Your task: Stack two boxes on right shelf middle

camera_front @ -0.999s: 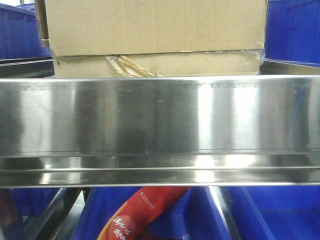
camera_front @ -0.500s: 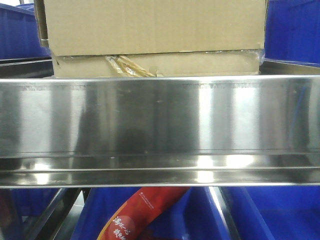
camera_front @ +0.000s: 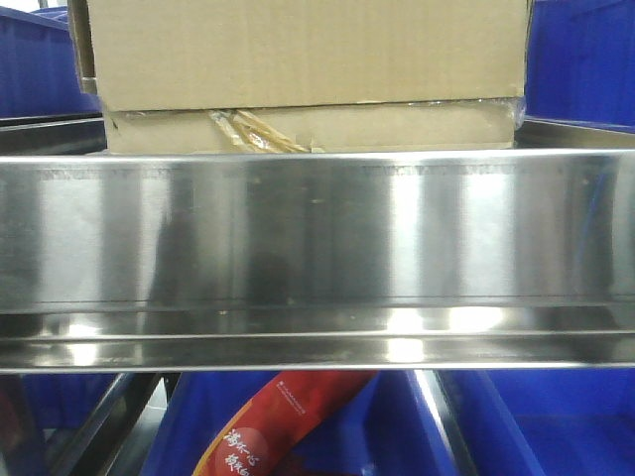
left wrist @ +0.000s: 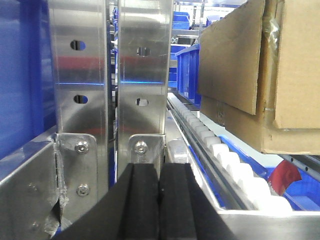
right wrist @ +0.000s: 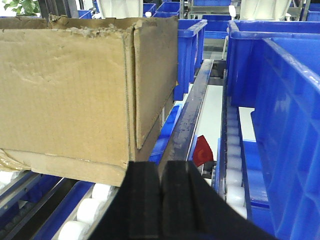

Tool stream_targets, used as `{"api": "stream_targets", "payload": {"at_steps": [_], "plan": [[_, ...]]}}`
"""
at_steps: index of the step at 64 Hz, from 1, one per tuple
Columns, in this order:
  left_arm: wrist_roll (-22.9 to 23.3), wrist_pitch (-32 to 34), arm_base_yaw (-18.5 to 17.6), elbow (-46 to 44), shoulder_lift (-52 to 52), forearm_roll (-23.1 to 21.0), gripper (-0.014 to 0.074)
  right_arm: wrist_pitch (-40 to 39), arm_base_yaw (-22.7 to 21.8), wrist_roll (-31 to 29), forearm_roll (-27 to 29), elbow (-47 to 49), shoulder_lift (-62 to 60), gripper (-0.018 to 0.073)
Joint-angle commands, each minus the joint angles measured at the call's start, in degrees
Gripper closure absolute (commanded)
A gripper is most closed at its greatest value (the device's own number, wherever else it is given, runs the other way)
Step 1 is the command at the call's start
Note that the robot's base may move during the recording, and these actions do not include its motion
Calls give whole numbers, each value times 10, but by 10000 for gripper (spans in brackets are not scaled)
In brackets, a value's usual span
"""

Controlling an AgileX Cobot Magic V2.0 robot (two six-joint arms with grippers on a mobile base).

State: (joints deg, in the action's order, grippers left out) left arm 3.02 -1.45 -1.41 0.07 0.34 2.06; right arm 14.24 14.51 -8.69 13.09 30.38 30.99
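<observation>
In the front view a large brown cardboard box [camera_front: 308, 50] rests on a thin flat box [camera_front: 397, 127] with torn yellowish tape, both behind the shelf's wide shiny front rail [camera_front: 317, 233]. The left wrist view has the stack [left wrist: 260, 80] at the right, on white rollers; my left gripper [left wrist: 159, 172] is shut and empty in front of perforated steel uprights [left wrist: 142, 70], left of the boxes. In the right wrist view the large box [right wrist: 75, 85] sits upper left on the flat box [right wrist: 70, 167]; my right gripper [right wrist: 160, 170] is shut and empty beside their right corner.
Blue plastic bins [right wrist: 280, 105] crowd the right of the stack and stand behind it [left wrist: 182, 70]. White roller tracks [left wrist: 225, 160] run under the boxes. Below the rail are more blue bins and a red printed package [camera_front: 268, 426].
The front view has shifted very slightly; the boxes and rail sit where they were.
</observation>
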Motion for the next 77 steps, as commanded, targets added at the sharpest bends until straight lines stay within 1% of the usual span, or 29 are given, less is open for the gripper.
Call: {"api": "stream_targets", "payload": {"at_steps": [1,5,9,15,20,25,29,36,43,52,57,60,77], "plan": [[-1,11,2,-1,-3,-3,707,-14,-2,-4,-5,-1,-3,712],[-1,11,2,-1,-3,-3,707,-16,-2,-4,-11,-4,-3,712],[-1,11,2,-1,-3,-3,707,-14,-2,-4,-31,-11,-10,712],[-1,11,2,-1,-3,-3,707,-25,-15,13,-51,-36,-40,712],[-1,11,2,-1,-3,-3,707,-40,-41,22,-55,-66,-85,712],[-1,11,2,-1,-3,-3,707,-52,-73,39,-74,-106,-134,712],[-1,11,2,-1,-3,-3,707,-61,-95,42,-74,-137,-175,712],[-1,11,2,-1,-3,-3,707,-70,-115,43,-73,-202,-246,712],[-1,11,2,-1,-3,-3,707,-77,-118,43,-72,-254,-310,712],[-1,11,2,-1,-3,-3,707,-108,-119,43,-69,-303,-310,712],[-1,11,2,-1,-3,-3,707,-130,-119,43,-62,-304,-310,712],[-1,11,2,-1,-3,-3,707,-120,-119,43,-61,-304,-310,712],[-1,11,2,-1,-3,-3,707,-120,-119,43,-61,-304,-310,712]]}}
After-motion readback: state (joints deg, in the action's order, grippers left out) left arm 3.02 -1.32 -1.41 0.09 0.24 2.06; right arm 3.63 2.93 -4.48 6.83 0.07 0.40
